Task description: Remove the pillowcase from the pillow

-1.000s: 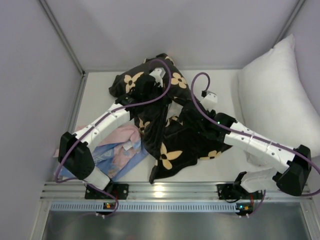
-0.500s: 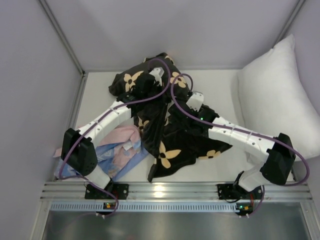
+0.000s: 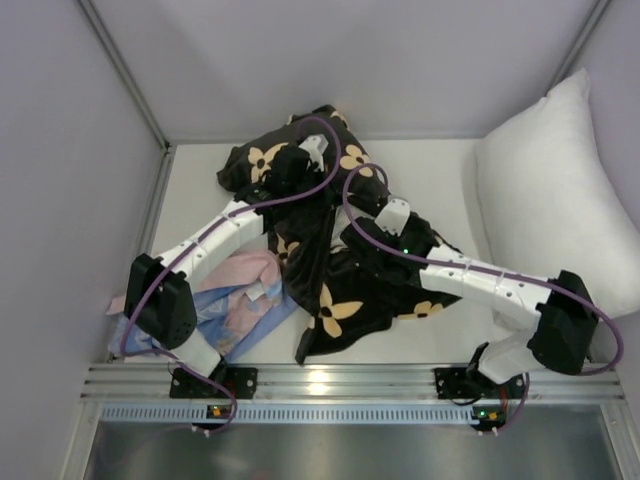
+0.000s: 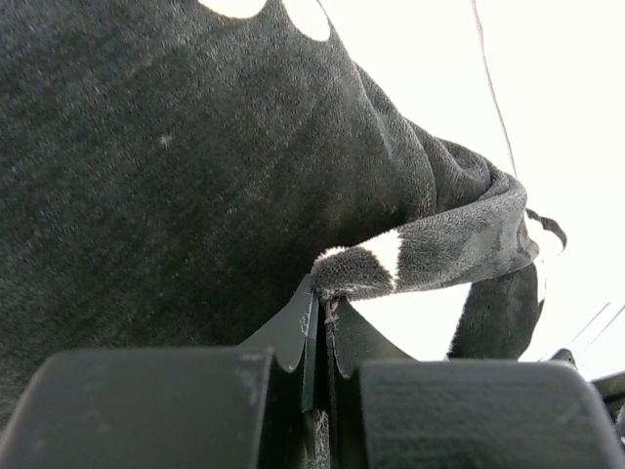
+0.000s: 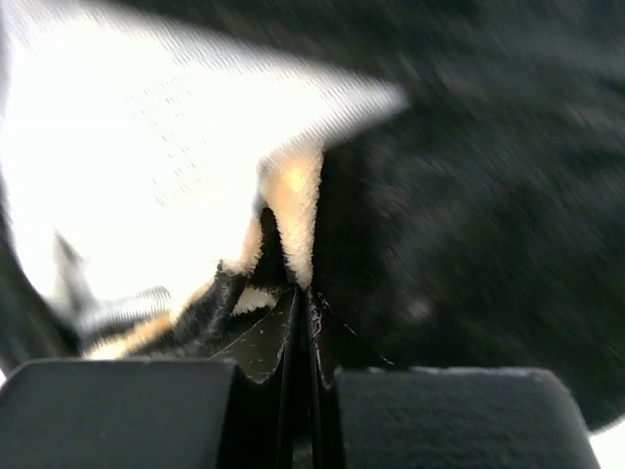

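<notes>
1 pillowcase (image 3: 340, 290), centre | left tool (image 4: 320, 309) and right tool (image 5: 298, 298): 2, both clamped on its fabric | 1 white pillow (image 3: 560, 200), 3 o'clock

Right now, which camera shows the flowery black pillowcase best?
Top external view: nearly the whole crumpled pillowcase and its flowers show. The wrist views show only folds pinched in the left gripper and right gripper, the right blurred.

left hand (image 4: 322, 315) clamped, right hand (image 5: 299, 305) apparently clamped
</notes>
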`<move>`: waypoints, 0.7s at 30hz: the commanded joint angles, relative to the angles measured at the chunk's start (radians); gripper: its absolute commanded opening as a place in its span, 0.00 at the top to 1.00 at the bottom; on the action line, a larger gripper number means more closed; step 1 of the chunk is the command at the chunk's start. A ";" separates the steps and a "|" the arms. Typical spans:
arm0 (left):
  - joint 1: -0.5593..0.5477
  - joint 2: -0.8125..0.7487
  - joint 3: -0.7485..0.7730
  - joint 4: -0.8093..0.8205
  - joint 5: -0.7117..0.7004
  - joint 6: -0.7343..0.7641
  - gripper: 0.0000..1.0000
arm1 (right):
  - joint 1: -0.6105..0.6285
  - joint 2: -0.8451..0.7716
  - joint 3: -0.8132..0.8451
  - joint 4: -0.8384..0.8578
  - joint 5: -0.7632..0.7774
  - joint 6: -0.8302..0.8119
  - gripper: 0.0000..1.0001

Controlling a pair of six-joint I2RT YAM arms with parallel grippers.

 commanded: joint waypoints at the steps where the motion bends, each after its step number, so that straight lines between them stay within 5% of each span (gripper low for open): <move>1: 0.032 0.006 0.030 0.101 -0.032 -0.005 1.00 | 0.053 -0.118 -0.114 -0.042 -0.047 0.022 1.00; 10: 0.084 0.015 0.017 0.101 -0.043 -0.017 1.00 | 0.187 -0.492 -0.478 -0.168 -0.078 0.252 1.00; 19: 0.099 0.004 -0.004 0.116 0.015 -0.025 1.00 | 0.245 -0.601 -0.405 -0.288 -0.040 0.223 1.00; 21: 0.099 -0.007 -0.022 0.122 0.043 -0.026 1.00 | 0.247 -0.597 -0.359 -0.286 -0.002 0.172 0.92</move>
